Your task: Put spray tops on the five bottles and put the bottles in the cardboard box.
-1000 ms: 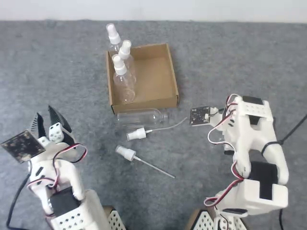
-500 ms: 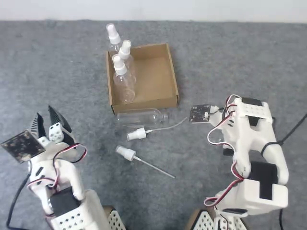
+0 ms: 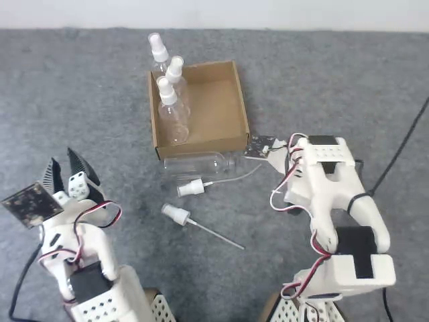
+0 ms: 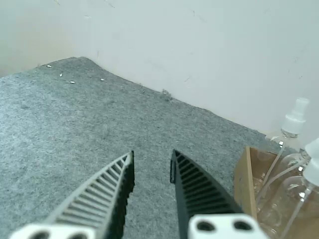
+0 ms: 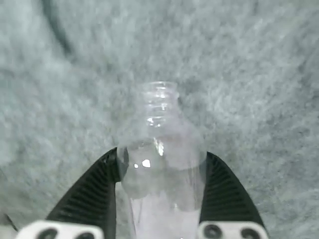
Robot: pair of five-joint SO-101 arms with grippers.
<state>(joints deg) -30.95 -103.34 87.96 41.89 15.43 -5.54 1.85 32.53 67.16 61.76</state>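
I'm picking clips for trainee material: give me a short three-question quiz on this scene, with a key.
1. True or false: the right gripper is shut on an uncapped bottle.
2. How many loose spray tops lie on the carpet?
3. The left gripper is: A) open and empty; B) holding a spray top; C) holding a bottle.
Key: 1 true; 2 two; 3 A.

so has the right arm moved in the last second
Yes: the right arm has swung left, toward the cardboard box, its pincer shut on a bottle.
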